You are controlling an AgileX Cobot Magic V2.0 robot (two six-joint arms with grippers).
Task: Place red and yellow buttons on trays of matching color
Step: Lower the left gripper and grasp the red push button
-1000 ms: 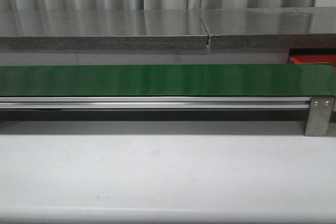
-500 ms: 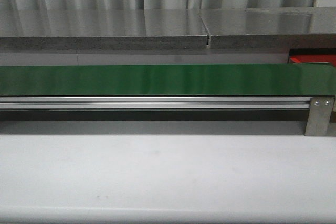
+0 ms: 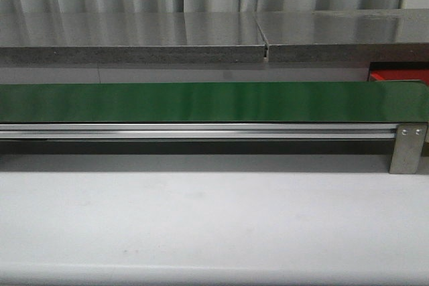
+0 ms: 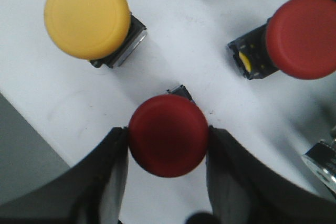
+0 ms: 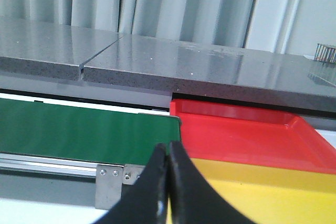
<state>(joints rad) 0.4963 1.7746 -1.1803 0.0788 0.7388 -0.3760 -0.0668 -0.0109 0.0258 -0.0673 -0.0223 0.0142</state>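
Observation:
In the left wrist view a dark red button [image 4: 168, 136] stands on the white table, with my left gripper [image 4: 168, 129] shut on its round cap, one finger touching each side. A yellow button [image 4: 86, 15] and a second red button [image 4: 302, 36] rest on the table beyond it. In the right wrist view my right gripper [image 5: 168, 148] is shut and holds nothing. It hangs in front of the red tray [image 5: 247, 135] and the yellow tray [image 5: 273, 192], which lie one behind the other. The front view shows only a corner of the red tray [image 3: 399, 73] and neither gripper.
The long green belt [image 3: 201, 102] runs across on its metal rail, ending at a bracket [image 3: 407, 149] next to the trays. A grey stone ledge [image 3: 134, 51] lies behind it. More button parts [image 4: 323, 158] sit at the edges of the left wrist view.

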